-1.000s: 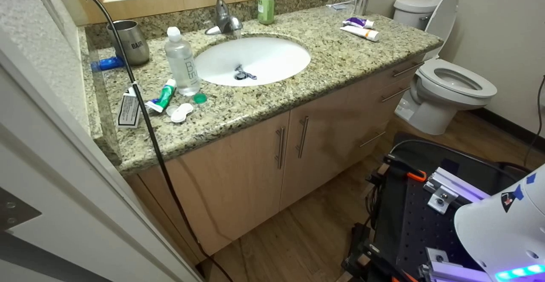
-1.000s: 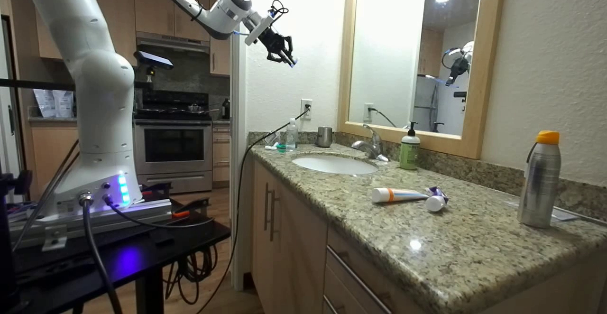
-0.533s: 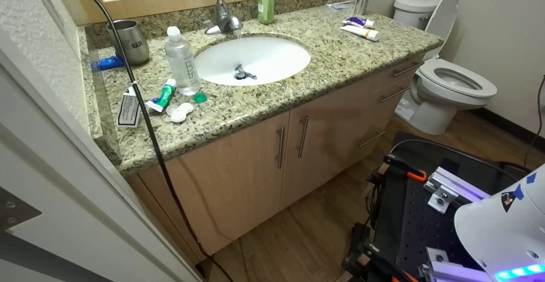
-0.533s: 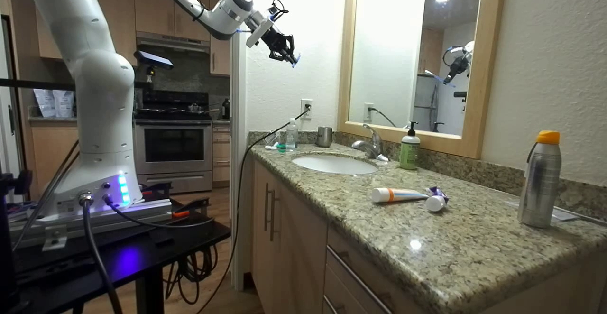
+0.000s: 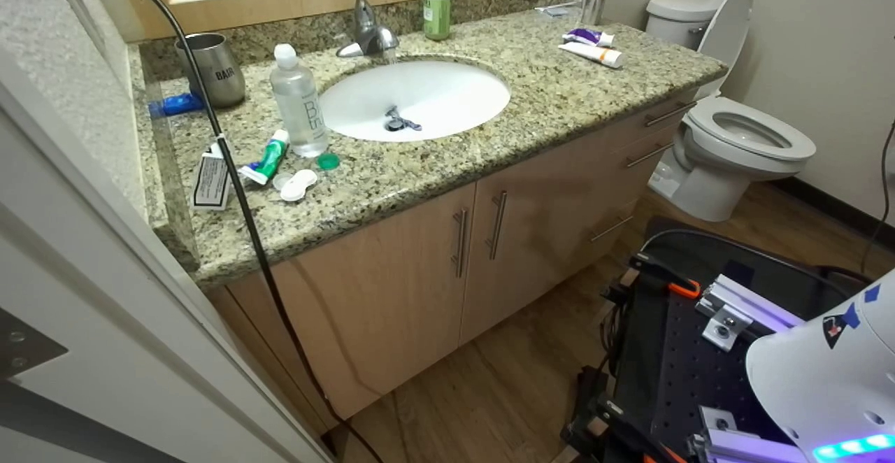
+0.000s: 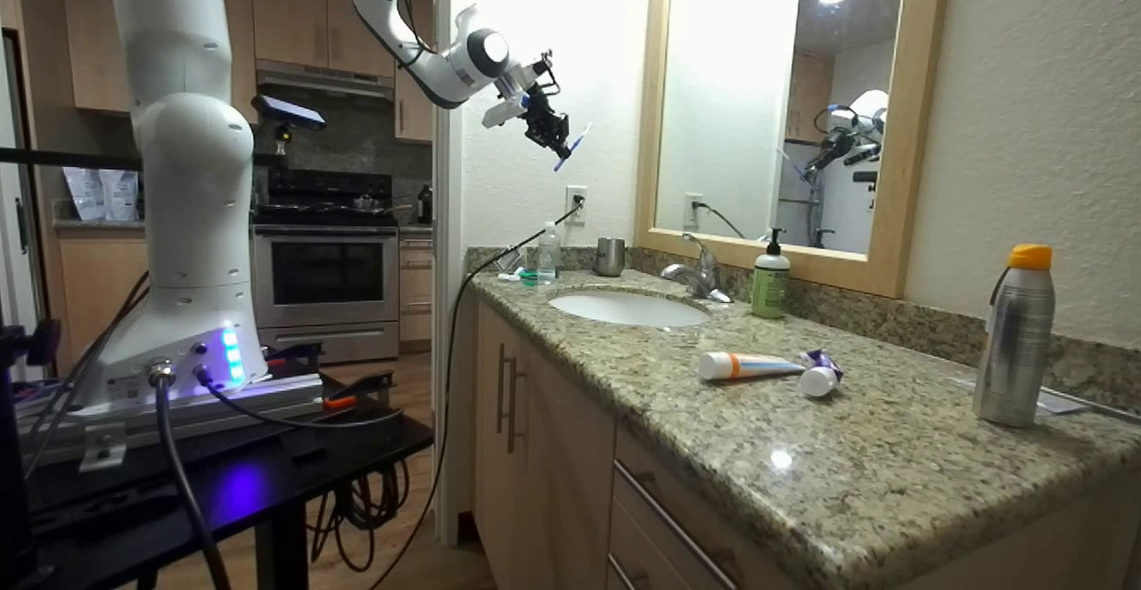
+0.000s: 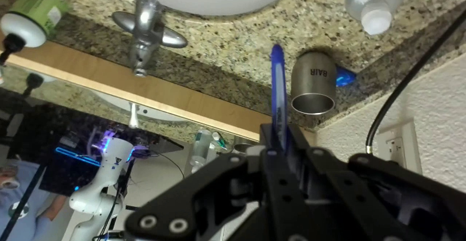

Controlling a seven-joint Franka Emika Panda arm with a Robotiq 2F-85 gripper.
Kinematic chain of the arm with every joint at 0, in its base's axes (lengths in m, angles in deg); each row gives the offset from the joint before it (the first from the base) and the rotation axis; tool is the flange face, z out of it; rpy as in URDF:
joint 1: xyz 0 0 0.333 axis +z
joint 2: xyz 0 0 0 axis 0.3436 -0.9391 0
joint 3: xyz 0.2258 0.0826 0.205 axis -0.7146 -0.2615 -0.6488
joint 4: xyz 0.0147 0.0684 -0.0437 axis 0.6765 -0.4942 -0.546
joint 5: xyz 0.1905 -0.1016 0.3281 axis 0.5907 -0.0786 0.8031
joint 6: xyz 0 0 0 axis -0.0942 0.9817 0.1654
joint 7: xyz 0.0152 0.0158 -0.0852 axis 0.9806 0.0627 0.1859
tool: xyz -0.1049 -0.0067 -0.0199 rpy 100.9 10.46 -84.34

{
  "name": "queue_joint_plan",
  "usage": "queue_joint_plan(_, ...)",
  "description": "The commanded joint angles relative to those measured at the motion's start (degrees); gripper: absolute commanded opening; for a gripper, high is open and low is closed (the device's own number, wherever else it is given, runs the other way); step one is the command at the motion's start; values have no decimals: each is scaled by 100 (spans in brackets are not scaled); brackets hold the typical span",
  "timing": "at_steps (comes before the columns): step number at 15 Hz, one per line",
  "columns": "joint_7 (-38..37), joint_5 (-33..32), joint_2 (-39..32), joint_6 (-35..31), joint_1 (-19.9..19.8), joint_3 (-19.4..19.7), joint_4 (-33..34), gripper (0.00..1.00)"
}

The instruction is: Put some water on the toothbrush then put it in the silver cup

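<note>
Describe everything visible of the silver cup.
The silver cup looks like dull metal, round-sided, with dark "BAIR" lettering and an open mouth; no handle shows. It stands upright on the granite countertop, near a back corner. A blue tube-shaped item lies beside it; whether they touch is unclear.

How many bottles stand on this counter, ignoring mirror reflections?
3: the clear bottle beside the sink, the green bottle near the faucet, and the orange-capped silver bottle nearest the toilet. Smaller ones could be hidden behind things.
</note>
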Motion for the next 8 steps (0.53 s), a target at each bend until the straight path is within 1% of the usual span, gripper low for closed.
queue_joint_plan(1, -1191, -154, -738, -958, 81, -136, 445, 3)
queue_joint_plan(3, -2131, -702, -1104, -1601, 198, -25, 710, 3)
queue_joint_plan(5, -3037, -1403, -1353, -2196, 400, 340, 998, 3)
queue_joint_plan(6, -3120, -1454, -1364, -2405, 435, 427, 947, 3)
queue_joint_plan(7, -3016, -1390, -1318, -2571, 368, 371, 764, 3)
queue_joint_plan(8, -2926, -1272, -1240, -2241, 332, 253, 787, 11)
